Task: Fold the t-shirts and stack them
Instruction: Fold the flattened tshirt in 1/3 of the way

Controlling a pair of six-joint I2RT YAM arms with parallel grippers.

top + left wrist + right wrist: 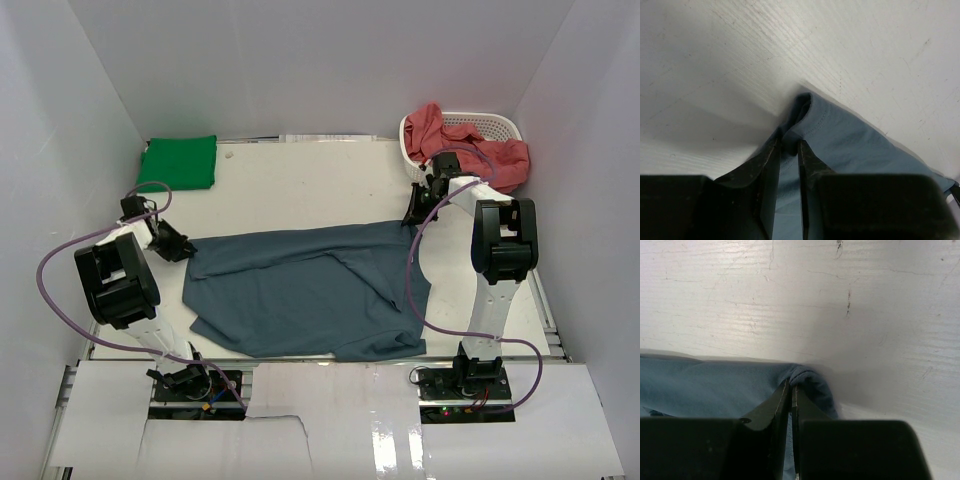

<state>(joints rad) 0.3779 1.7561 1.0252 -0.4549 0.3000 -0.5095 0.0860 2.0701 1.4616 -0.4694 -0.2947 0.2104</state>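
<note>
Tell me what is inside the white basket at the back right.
Salmon red cloth fills the basket and spills over its near rim. How many shirts that is, and anything lying beneath, cannot be seen: the cloth itself covers it.

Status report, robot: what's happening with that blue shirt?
Right gripper pinches a far corner of blue shirt; left gripper is at the other, still part open. Shirt spread out. Nothing blocking.

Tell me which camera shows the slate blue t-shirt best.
The top external view: nearly the whole slate blue t-shirt shows there, spread out with one flap folded over. Each wrist view shows only one bunched corner of it, close up.
</note>
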